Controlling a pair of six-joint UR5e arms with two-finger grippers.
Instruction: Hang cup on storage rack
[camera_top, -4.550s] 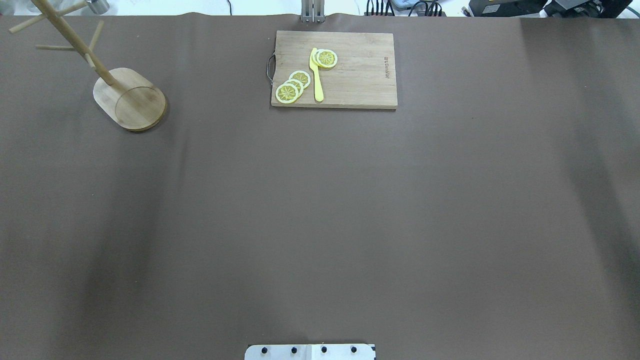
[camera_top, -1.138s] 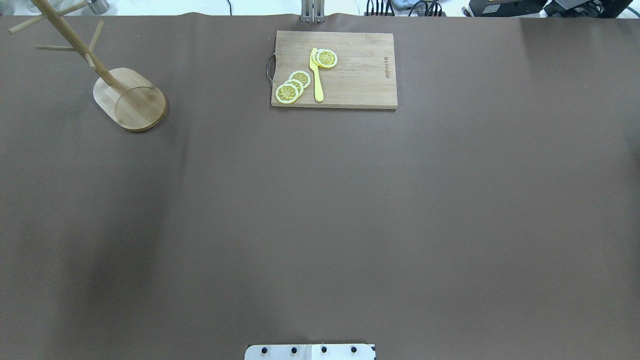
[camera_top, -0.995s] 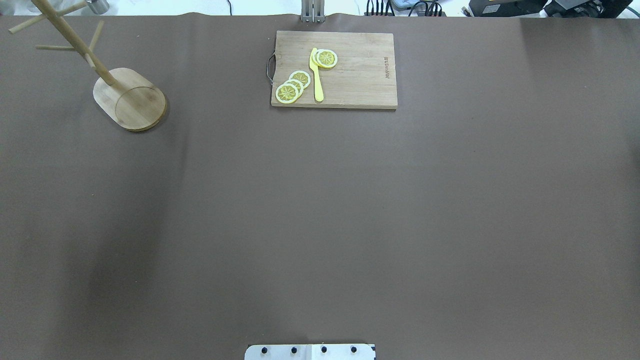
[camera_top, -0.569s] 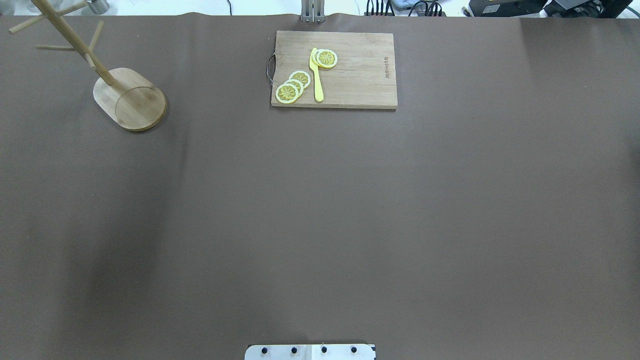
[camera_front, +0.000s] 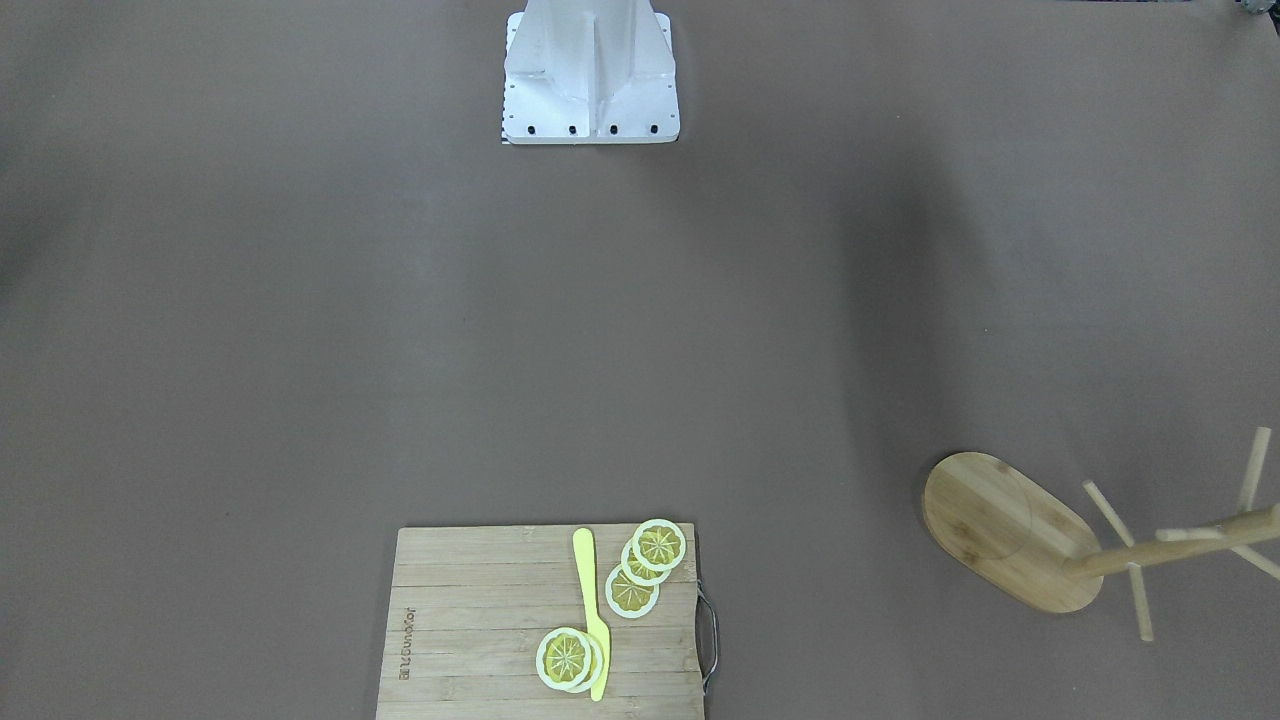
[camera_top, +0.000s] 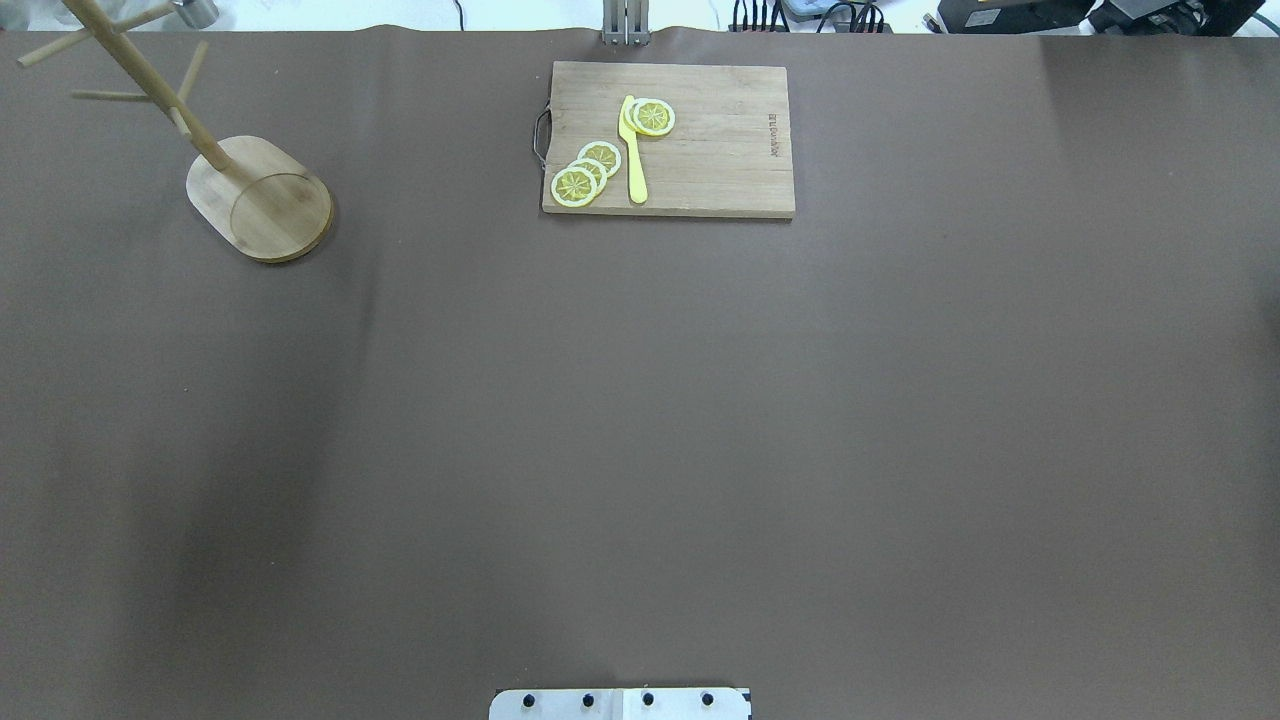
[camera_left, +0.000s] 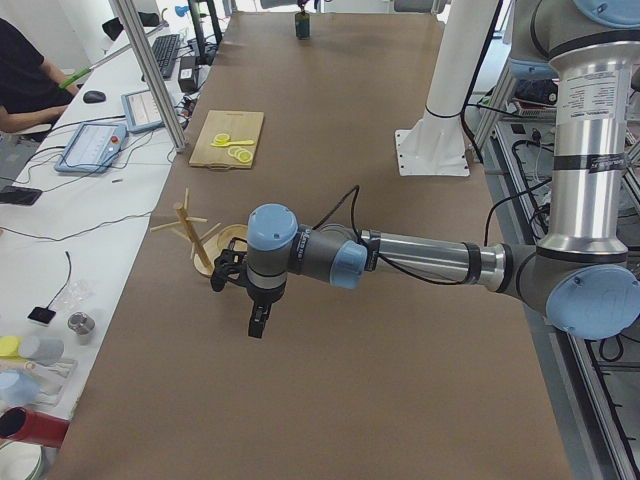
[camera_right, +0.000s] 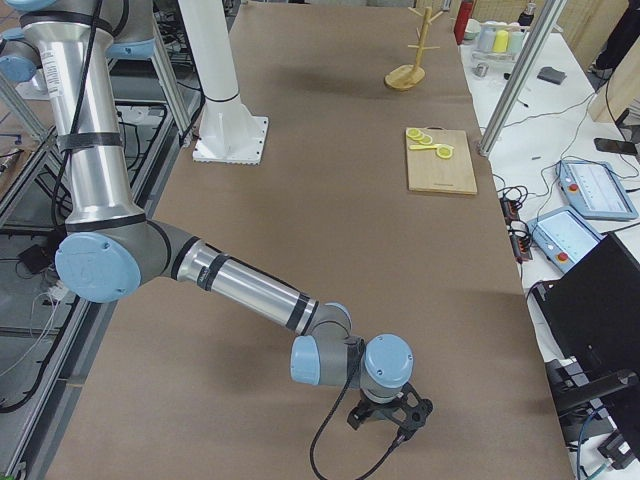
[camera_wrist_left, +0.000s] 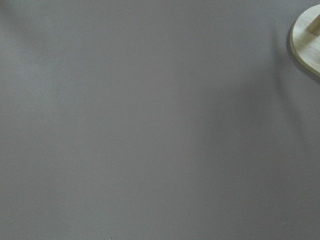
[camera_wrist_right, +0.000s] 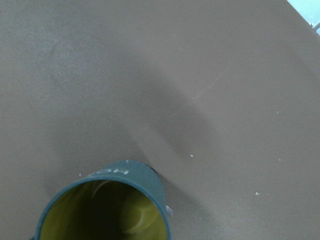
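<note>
The dark teal-blue cup (camera_wrist_right: 107, 207) stands upright on the brown table, its yellowish-olive inside facing the right wrist camera, close below it. It also shows as a small dark thing at the far table end in the exterior left view (camera_left: 303, 25). The bamboo storage rack (camera_top: 260, 200) stands at the table's far left corner, with bare pegs (camera_front: 1010, 530). My left gripper (camera_left: 257, 325) hangs near the rack (camera_left: 200, 240), and it is open. My right gripper (camera_right: 392, 418) hangs at the table's right end, and it is open.
A wooden cutting board (camera_top: 700, 160) with lemon slices (camera_top: 585, 172) and a yellow knife (camera_top: 633, 150) lies at the far middle edge. The white robot base (camera_front: 590, 70) stands at the near edge. The rack's base (camera_wrist_left: 307, 42) shows in the left wrist view.
</note>
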